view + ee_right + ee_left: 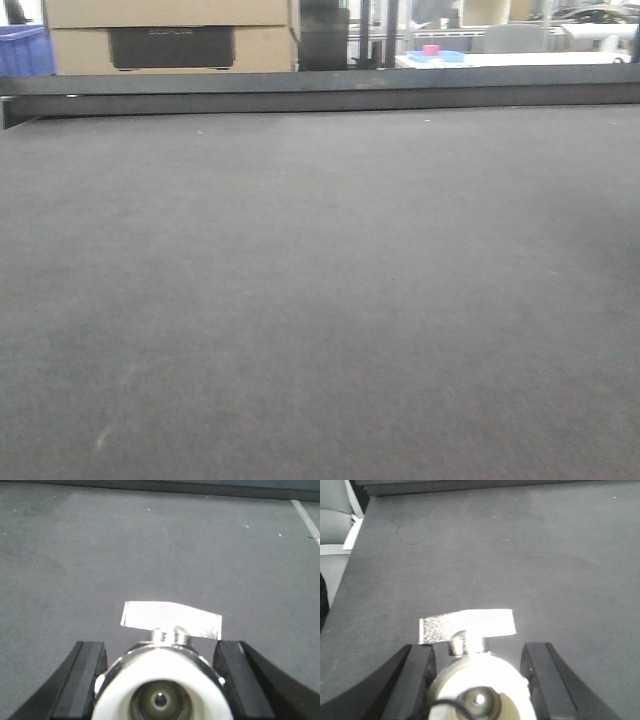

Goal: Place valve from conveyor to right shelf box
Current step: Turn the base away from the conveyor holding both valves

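Hovering over the conveyor (320,300), left pincer (478,651) pinches one valve (472,672), right pincer (160,647) pinches another valve (160,672).

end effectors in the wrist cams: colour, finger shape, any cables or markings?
Left end effector and right end effector match: two matte black fingers each, blocky, flat inner faces, widening toward the base. No markings visible. A thin black cable loops low in the left wrist view.

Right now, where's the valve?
Left wrist view: valve between the left fingers, above the conveyor near its left edge. Right wrist view shows a second valve between the right fingers.
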Controlling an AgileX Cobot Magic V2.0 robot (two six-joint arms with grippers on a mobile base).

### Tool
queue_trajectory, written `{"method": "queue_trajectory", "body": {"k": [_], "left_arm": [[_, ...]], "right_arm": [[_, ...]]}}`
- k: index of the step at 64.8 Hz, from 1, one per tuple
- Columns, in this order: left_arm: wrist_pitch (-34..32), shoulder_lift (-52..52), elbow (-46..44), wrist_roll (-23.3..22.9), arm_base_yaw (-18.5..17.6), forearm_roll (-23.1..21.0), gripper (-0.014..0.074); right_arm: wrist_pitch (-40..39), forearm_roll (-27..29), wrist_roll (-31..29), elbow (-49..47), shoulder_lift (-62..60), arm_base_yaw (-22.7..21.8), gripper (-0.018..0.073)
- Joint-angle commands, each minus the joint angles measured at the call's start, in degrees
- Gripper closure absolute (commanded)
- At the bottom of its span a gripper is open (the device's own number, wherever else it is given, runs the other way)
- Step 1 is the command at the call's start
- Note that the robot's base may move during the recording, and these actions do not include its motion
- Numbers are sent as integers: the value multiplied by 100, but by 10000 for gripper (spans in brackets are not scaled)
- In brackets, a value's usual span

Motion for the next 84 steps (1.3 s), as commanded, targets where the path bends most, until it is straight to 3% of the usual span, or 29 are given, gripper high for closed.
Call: {"method": "queue_trajectory", "body": {"k": [1,84], "left_arm": [[-284,-55,-40,-31,-42,-22,708],[-283,-70,-40,-31,-42,-22,708]], "right_arm": [[-420,-34,-5,-52,-50,-11,712],[-420,-34,-5,-52,-50,-11,712]]}}
